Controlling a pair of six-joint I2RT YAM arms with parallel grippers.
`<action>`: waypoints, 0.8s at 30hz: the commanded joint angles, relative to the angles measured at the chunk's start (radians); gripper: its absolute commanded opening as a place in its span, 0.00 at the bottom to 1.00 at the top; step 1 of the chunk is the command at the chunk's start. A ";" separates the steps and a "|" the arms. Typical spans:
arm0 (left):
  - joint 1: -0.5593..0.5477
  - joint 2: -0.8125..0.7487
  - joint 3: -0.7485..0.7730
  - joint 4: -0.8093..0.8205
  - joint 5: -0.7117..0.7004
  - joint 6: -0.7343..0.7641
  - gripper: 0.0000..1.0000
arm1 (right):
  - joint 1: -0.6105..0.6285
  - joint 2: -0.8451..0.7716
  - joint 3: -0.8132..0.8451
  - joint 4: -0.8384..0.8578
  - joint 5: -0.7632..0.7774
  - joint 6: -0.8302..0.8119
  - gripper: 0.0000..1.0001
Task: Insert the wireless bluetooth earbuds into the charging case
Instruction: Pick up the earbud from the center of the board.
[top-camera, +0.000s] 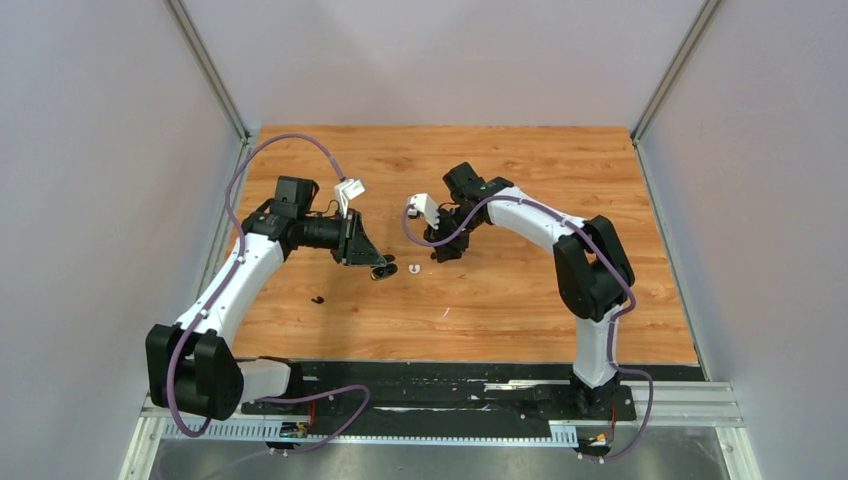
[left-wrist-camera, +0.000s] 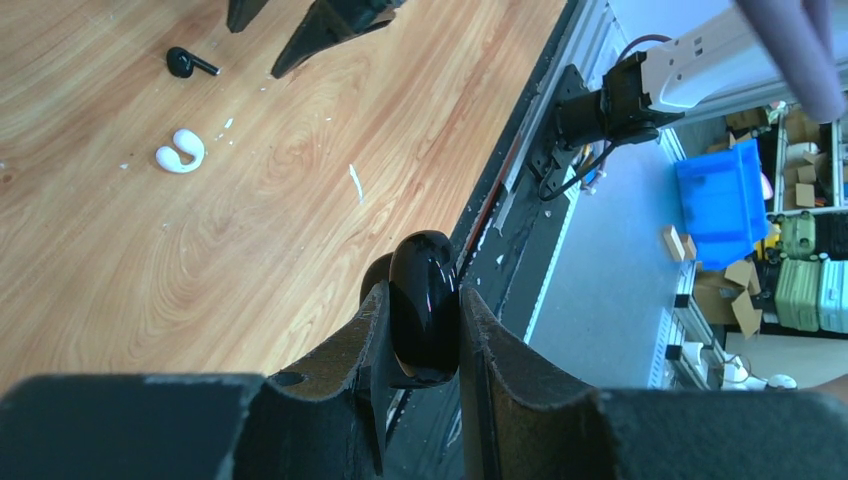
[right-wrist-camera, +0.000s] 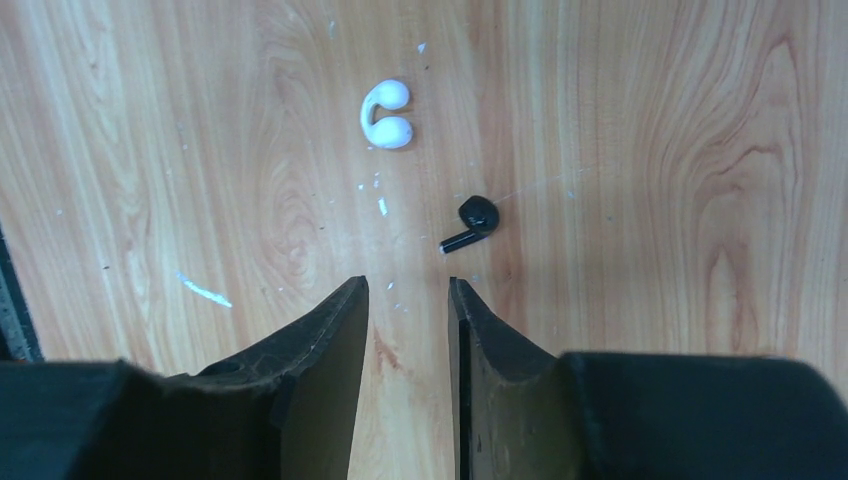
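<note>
My left gripper (left-wrist-camera: 425, 300) is shut on a glossy black pebble-shaped charging case (left-wrist-camera: 424, 305), held on edge above the wood; in the top view the case (top-camera: 383, 270) shows at the left gripper (top-camera: 377, 266). A white earbud (right-wrist-camera: 387, 113) and a black stemmed earbud (right-wrist-camera: 472, 222) lie on the table just beyond my right gripper (right-wrist-camera: 408, 288), which is open with only bare wood between its fingers. The left wrist view shows the same white earbud (left-wrist-camera: 180, 150) and black earbud (left-wrist-camera: 190, 63). From above, the white earbud (top-camera: 413, 267) lies between the two grippers, with the right gripper (top-camera: 440, 252) beside it.
A small black piece (top-camera: 318, 299), which may be another earbud, lies on the wooden table (top-camera: 520, 290) near the left arm. White flecks (right-wrist-camera: 204, 291) dot the wood. Grey walls close in both sides, and a black strip (top-camera: 450, 375) runs along the near edge.
</note>
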 joint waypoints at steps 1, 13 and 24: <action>0.007 -0.018 0.006 -0.003 0.021 -0.001 0.00 | 0.008 0.043 0.070 0.045 0.014 -0.030 0.35; 0.013 0.004 0.027 -0.062 0.158 0.108 0.00 | 0.011 0.081 0.076 0.083 -0.014 -0.070 0.36; 0.014 0.031 0.065 -0.195 0.192 0.325 0.00 | 0.011 0.053 0.045 0.125 -0.067 -0.102 0.36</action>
